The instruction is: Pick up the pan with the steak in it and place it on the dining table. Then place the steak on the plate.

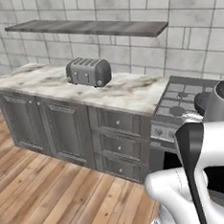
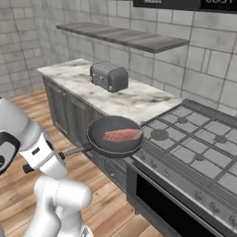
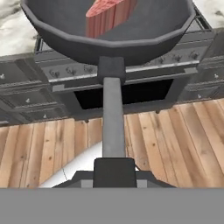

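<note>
- Pincer (image 3: 113, 168) clamped on pan (image 2: 115, 136) handle end; I've got it lifted, held in the air just off the stove (image 2: 194, 143) front edge, over the floor.
- Steak (image 2: 122, 134) sits in pan, near middle.
- Pick-up looks done. Left: carry to dining table, set down, then steak onto plate.

Arm (image 1: 205, 173): glossy white rounded link shells, bulbous elbow segments. Black band running along one link; dark grey round joint cap. Hand housing white, small dark stub protruding sideways.
</note>
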Tool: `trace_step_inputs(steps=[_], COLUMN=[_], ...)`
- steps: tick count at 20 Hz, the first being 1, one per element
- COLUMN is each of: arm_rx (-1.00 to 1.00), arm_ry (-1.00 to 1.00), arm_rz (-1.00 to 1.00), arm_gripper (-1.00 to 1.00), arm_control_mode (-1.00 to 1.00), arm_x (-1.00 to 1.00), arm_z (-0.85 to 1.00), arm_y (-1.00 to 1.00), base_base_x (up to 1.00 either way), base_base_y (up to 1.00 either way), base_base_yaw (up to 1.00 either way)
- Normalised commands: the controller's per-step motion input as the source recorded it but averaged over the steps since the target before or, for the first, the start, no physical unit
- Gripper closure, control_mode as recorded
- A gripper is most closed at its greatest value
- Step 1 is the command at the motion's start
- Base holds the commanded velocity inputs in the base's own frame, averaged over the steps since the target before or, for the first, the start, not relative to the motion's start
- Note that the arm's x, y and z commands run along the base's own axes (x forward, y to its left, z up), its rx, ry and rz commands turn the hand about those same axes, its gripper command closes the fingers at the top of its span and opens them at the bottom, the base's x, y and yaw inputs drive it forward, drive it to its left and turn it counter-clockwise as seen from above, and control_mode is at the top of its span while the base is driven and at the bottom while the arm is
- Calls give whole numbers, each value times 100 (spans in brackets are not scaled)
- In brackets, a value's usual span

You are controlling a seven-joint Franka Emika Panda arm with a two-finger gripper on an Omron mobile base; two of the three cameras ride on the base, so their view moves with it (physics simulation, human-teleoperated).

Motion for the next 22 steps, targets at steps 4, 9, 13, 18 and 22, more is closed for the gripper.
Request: trace_step_inputs(steps=[4, 9, 13, 18, 22], arm_rx=[0, 0, 0, 0, 0], arm_ry=[0, 0, 0, 0, 0], arm_rz=[0, 0, 0, 0, 0], arm_gripper=[100, 100, 100, 100, 100], arm_control_mode=[100, 100, 100, 100, 100], arm_x=[0, 0, 0, 0, 0], arm_z=[0, 0, 0, 0, 0], arm_y=[0, 0, 0, 0, 0], base_base_x=[-8, -8, -8, -8, -7], base_base_y=[0, 0, 0, 0, 0], base_base_yaw=[50, 50, 50, 50, 50])
